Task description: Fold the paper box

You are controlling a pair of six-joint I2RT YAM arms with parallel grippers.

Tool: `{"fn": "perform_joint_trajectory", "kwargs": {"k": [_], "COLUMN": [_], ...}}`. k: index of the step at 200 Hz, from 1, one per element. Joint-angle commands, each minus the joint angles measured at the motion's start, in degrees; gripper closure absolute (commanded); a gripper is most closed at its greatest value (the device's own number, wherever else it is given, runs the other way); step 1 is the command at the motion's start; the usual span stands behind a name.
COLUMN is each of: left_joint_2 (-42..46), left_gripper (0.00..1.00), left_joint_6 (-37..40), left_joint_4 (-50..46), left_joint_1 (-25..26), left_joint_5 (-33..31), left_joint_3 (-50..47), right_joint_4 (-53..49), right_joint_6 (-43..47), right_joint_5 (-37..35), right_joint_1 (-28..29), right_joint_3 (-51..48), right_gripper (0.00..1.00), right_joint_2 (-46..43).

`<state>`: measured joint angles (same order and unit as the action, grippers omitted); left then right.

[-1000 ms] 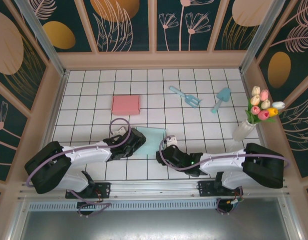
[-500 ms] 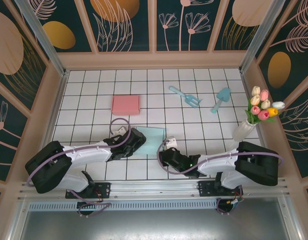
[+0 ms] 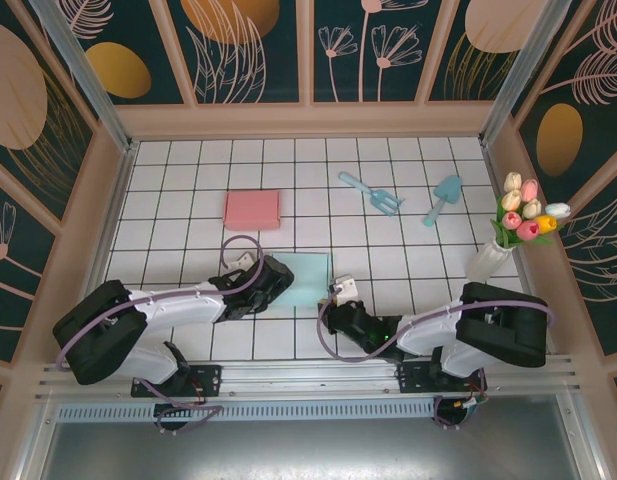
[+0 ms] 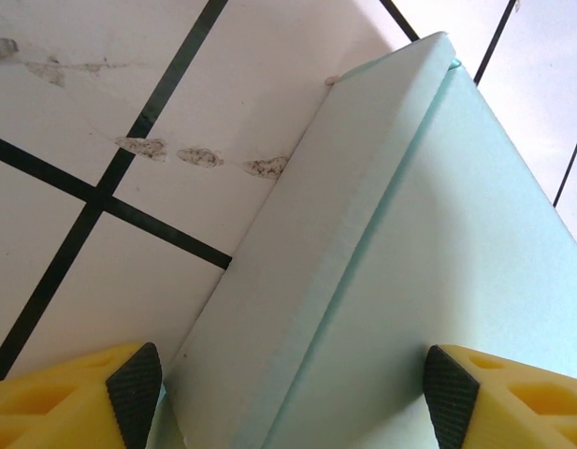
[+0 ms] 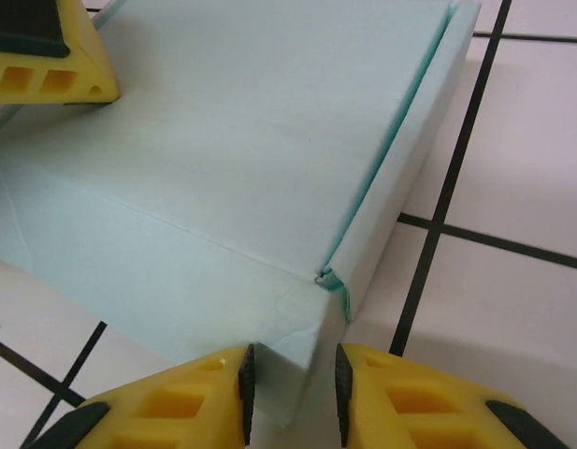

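Box point(image 5: 251, 140) corner in right hand point(image 5: 293, 374), elbow point(image 3: 503, 325) leftward.

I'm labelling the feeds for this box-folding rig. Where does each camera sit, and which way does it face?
Top external: above and behind the arms, facing down at the table; both arms show, left gripper and right gripper at the paper box.
Left wrist: close over the box, own fingertips at bottom.
Right wrist: at the box's corner, fingertips flanking it.
Shared: all three show the box.
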<state>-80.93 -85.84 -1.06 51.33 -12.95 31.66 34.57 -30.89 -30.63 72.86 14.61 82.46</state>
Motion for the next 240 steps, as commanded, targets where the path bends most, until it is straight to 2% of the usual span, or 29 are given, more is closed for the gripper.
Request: {"fn": "perform_joint_trajectory", "kwargs": {"k": [1, 63, 106, 157, 207, 240], "left_joint_2": [-2.90, -4.94, -5.14, -4.42, -3.05, 0.30], "left_gripper": [0.24, 0.25, 0.25, 0.25, 0.24, 0.22], "left_joint_6": [0.16, 0.63, 0.94, 0.85, 1.02, 2.04], "left_joint_4": [-5.65, -4.75, -4.62, -4.93, -5.66, -5.69], "left_joint_1": [-0.15, -0.18, -0.18, -0.16, -0.16, -0.15], "left_joint_5": [0.47, 1.78, 2.01, 1.36, 0.10, -1.73], "left_joint_3": [-0.90, -0.18, -0.19, -0.19, 1.00, 2.31], "right_joint_4": [5.49, 9.31, 8.72, 4.22, -4.23, -17.35], "right_joint_6": [4.52, 7.37, 7.52, 4.00, -0.86, -4.24], "right_joint_5": [-3.50, -6.00, -6.54, -3.65, -1.03, -2.06], "right_joint_1": [0.43, 0.40, 0.22, -0.61, -0.81, -0.82], "right_joint_3": [-1.41, 3.19, 5.34, 4.23, 2.81, 3.53], "right_gripper": [0.69, 0.68, 0.65, 0.52, 0.51, 0.51], "right_joint_2": [1.86, 13.81, 15.77, 8.58, -2.96, -12.51]}}
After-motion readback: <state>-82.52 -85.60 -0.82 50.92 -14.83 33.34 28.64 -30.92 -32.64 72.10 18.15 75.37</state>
